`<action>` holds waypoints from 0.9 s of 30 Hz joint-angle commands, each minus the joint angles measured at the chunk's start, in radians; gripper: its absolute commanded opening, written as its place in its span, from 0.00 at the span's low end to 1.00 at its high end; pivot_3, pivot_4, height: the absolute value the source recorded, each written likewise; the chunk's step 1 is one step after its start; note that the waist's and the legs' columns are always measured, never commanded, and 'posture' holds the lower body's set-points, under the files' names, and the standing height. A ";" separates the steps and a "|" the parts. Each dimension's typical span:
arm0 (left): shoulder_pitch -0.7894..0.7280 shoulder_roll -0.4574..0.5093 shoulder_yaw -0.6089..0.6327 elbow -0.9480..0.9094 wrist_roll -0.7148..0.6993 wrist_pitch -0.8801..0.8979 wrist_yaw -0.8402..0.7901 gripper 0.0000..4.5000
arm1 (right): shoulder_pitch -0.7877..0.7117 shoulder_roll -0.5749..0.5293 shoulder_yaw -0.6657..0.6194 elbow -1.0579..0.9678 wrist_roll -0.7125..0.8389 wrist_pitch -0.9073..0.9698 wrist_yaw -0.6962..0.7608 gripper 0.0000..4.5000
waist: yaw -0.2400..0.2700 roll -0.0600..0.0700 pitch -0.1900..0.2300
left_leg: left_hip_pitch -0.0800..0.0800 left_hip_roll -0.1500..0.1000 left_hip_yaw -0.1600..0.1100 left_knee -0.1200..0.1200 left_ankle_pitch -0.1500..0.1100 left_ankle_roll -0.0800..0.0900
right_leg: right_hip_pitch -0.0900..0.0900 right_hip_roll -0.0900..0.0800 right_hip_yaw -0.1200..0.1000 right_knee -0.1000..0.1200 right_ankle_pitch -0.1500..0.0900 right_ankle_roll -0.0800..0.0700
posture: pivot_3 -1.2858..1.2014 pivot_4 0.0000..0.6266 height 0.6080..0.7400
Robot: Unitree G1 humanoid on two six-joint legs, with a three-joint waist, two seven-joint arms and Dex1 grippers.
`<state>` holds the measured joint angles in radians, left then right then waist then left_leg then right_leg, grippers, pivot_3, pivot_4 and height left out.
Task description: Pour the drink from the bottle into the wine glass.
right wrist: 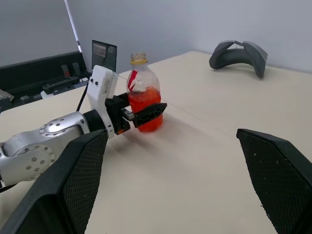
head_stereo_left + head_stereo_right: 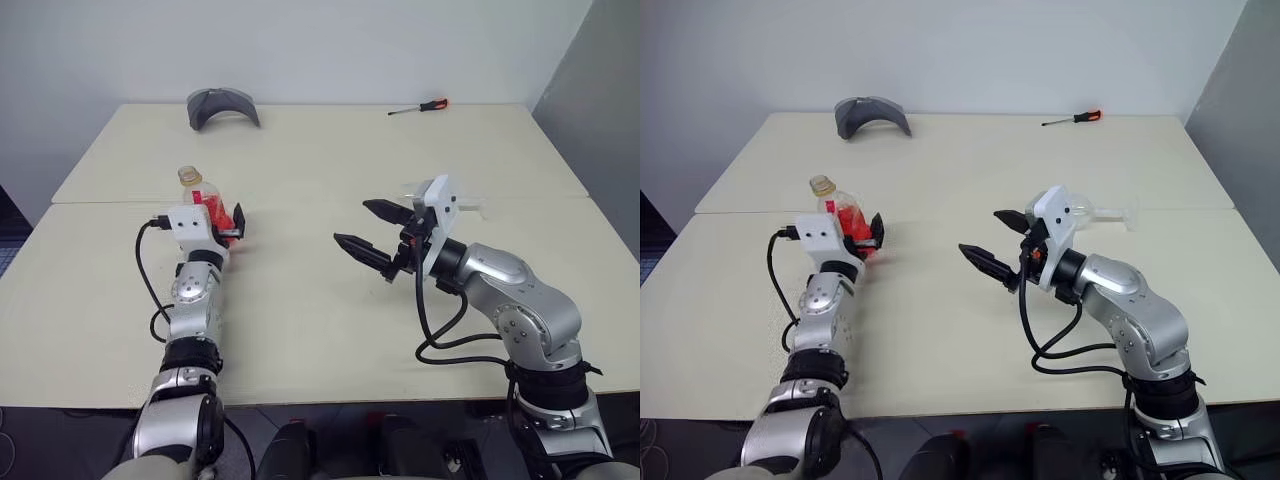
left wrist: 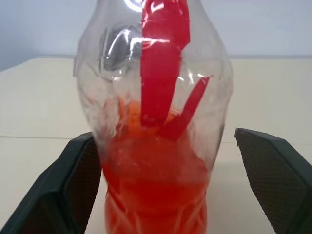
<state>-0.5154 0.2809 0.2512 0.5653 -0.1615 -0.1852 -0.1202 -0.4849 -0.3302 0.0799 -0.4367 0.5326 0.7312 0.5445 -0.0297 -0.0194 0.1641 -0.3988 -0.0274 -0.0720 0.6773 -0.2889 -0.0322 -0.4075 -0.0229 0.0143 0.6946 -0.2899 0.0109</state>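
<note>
Bottle [image 1: 144, 100] upright, capped, between spread left fingers [image 3: 78, 180]; right fingers [image 2: 362, 247] spread too. Probably releasing; next, backing away from the bottle.

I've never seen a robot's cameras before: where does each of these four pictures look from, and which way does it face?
Head, both eyes: forward and down over the beige table; both arms show.
Left wrist: along the open left pincer, around the clear plastic bottle of red drink.
Right wrist: along the open right pincer, towards the left arm.
Shared: both wrist views show the bottle.
</note>
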 commanded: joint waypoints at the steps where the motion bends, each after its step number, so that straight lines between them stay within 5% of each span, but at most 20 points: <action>1: 0.079 -0.014 0.005 -0.186 -0.029 0.083 0.012 1.00 | -0.011 0.007 -0.017 -0.017 0.024 -0.020 0.008 1.00 | 0.000 0.000 0.000 | 0.000 0.000 0.000 0.000 0.000 0.000 | 0.000 0.000 0.000 0.000 0.000 0.000 | 0.52 0.24 1.00; 10: 0.304 -0.018 -0.026 -0.642 -0.077 0.363 0.007 1.00 | 0.053 -0.026 -0.035 -0.049 0.028 -0.022 0.022 1.00 | 0.001 0.000 0.000 | 0.000 0.000 0.000 0.000 -0.001 0.001 | 0.001 0.000 0.001 -0.001 0.000 0.000 | 0.52 0.24 1.00; 15: 0.440 0.059 -0.122 -0.904 -0.174 0.543 -0.163 1.00 | 0.109 -0.123 -0.061 -0.047 -0.049 -0.076 0.026 1.00 | 0.005 0.000 0.000 | 0.000 0.000 0.000 0.000 -0.002 0.004 | 0.001 0.000 0.000 -0.001 0.000 0.000 | 0.52 0.24 1.00; 23: 0.424 0.232 -0.289 -1.030 -0.263 0.578 -0.524 1.00 | 0.099 -0.425 0.007 0.265 -0.523 -0.472 -0.022 1.00 | 0.005 0.000 0.000 | 0.002 0.000 0.002 0.000 -0.002 0.004 | 0.003 0.001 0.001 -0.002 0.000 0.000 | 0.52 0.24 1.00; 27: 0.324 0.242 -0.344 -0.950 -0.245 0.523 -0.632 1.00 | 0.037 -0.472 0.068 0.463 -0.698 -0.632 -0.069 1.00 | 0.003 0.000 0.000 | 0.002 0.001 0.003 -0.001 -0.002 0.004 | 0.003 0.002 0.002 -0.002 0.000 0.000 | 0.52 0.24 1.00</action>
<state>-0.1609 0.5189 -0.0875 -0.4049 -0.4149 0.3804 -0.7140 -0.4163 -0.7899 0.1339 -0.0053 -0.1003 0.1740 0.5060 -0.0266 -0.0196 0.1637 -0.3964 -0.0261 -0.0682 0.6769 -0.2910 -0.0284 -0.4046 -0.0211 0.0165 0.6932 -0.2905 0.0104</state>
